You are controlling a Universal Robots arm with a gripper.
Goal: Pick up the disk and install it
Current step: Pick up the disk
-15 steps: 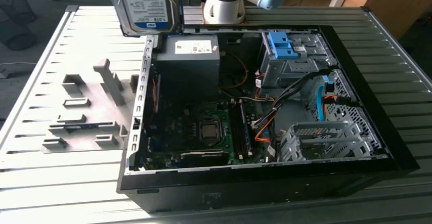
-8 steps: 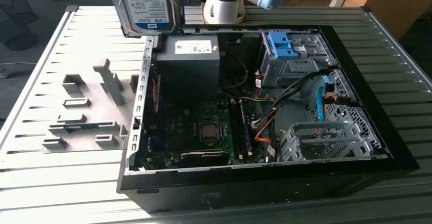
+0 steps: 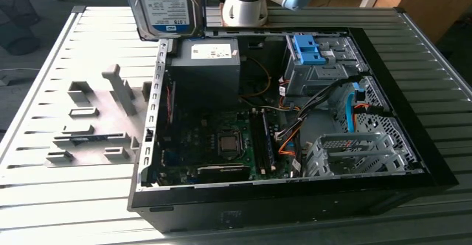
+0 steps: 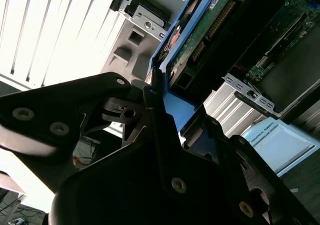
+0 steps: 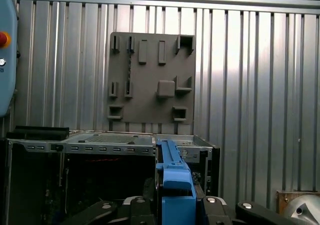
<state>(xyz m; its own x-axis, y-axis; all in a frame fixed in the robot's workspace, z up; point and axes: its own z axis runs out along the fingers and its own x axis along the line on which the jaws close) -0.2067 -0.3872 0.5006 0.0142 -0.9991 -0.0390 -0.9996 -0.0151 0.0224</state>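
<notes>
The disk (image 3: pixel 166 7) is held upright in the air above the open computer case (image 3: pixel 295 206), over the corner where the grey power supply box (image 3: pixel 210 71) sits. In the first wrist view the gripper (image 5: pixel 175 207) is seen clamped narrowly on the disk's blue carrier frame. A bare blue bracket (image 3: pixel 308 48) is seated inside the case, well apart from the disk. Beside the case, a grey fixture plate (image 3: pixel 96 129) lies on the slatted counter (image 3: pixel 44 201).
</notes>
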